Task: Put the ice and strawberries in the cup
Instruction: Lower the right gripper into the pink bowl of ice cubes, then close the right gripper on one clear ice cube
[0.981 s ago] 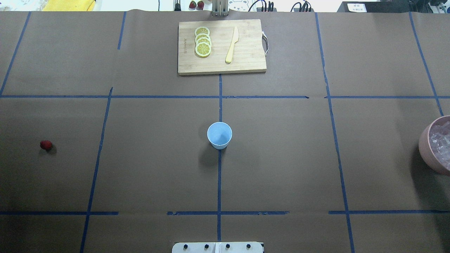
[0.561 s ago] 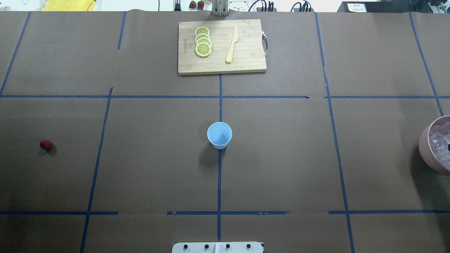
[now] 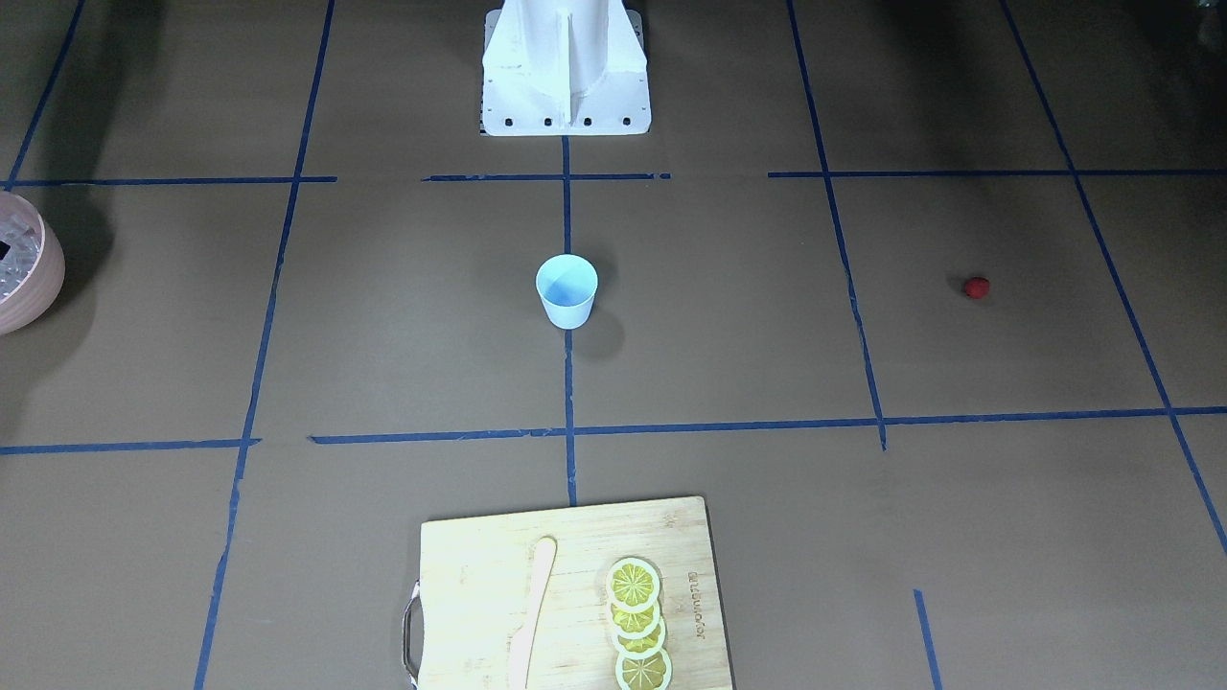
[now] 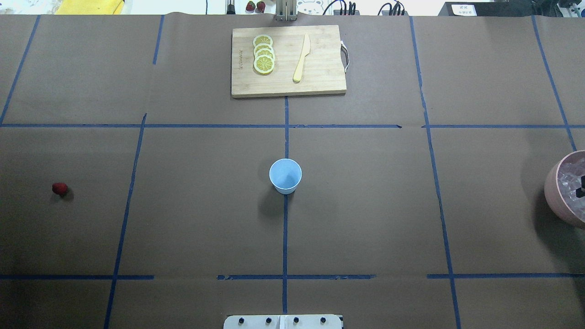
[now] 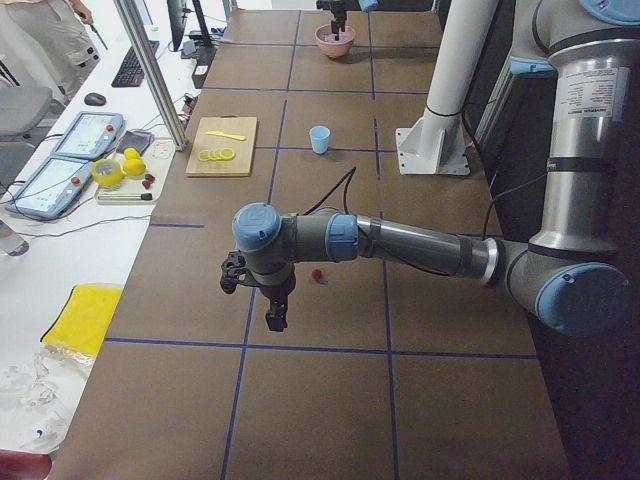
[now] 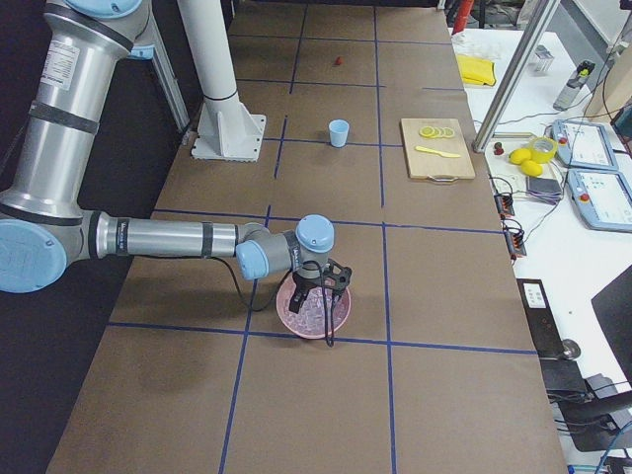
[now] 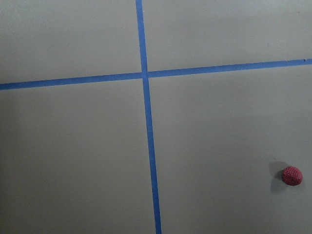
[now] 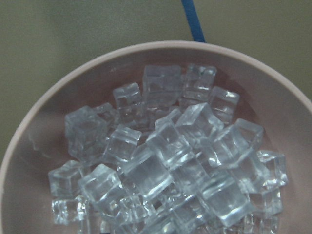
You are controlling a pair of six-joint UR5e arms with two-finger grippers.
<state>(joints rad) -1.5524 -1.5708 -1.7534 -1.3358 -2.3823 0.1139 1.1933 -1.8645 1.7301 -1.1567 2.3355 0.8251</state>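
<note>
The light-blue cup [image 4: 285, 175] stands upright at the table's middle, with nothing in it. A single red strawberry [image 4: 60, 188] lies far to the left, also showing low right in the left wrist view [image 7: 291, 175]. Ice [image 8: 165, 165] fills the pink bowl [image 4: 553, 192] at the right edge. My right gripper [image 6: 324, 294] hangs just over that ice, fingers spread and holding nothing; one black fingertip [image 4: 580, 187] shows in the overhead view. My left gripper [image 5: 255, 300] hovers above the table beside the strawberry [image 5: 317, 274]; I cannot tell whether it is open or shut.
A wooden cutting board [image 4: 320, 82] at the far middle carries several lemon slices [image 4: 264, 55] and a wooden knife [image 4: 302, 58]. Blue tape lines grid the brown table. The robot's white base [image 3: 566, 67] stands at the near edge.
A black fingertip of my right gripper has come into view over the ice bowl and moved further in. The cup and strawberry have not moved.
</note>
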